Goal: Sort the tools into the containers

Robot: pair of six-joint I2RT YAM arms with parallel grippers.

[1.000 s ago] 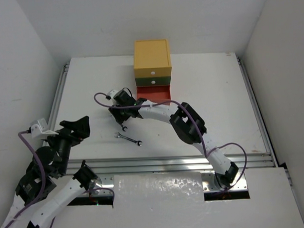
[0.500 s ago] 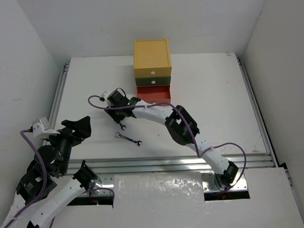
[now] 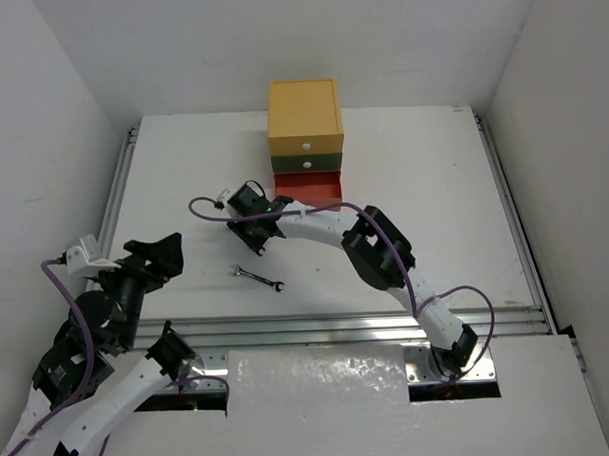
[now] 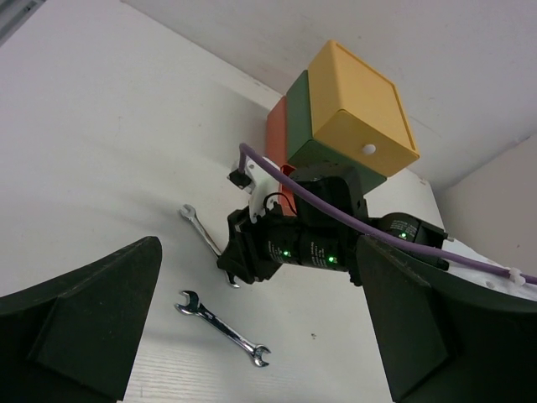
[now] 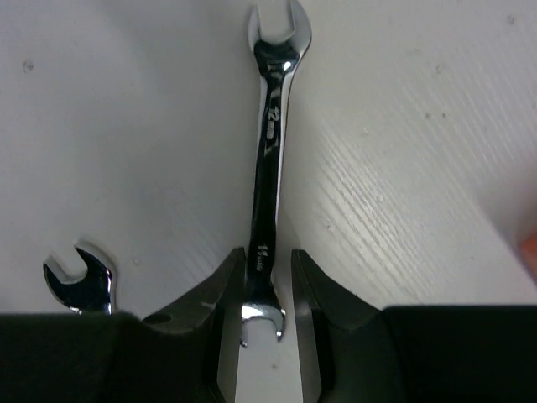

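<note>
Two silver wrenches lie left of centre on the white table. My right gripper is part open around the near end of one wrench, which runs straight away from the fingers; it also shows in the left wrist view. The second wrench lies free just in front, and shows in the left wrist view and the right wrist view. My left gripper is open and empty at the left. The chest has a yellow drawer on top, a green drawer and a pulled-out red drawer. No screwdrivers or yellow-and-black tools are in view.
The chest stands at the back middle of the table. White walls close in on the left, back and right. A metal rail runs along the table's near edge.
The right gripper shifted left and back, then returned to the right toward the red drawer, staying over the wrench. The left arm and the free wrench have not moved.
</note>
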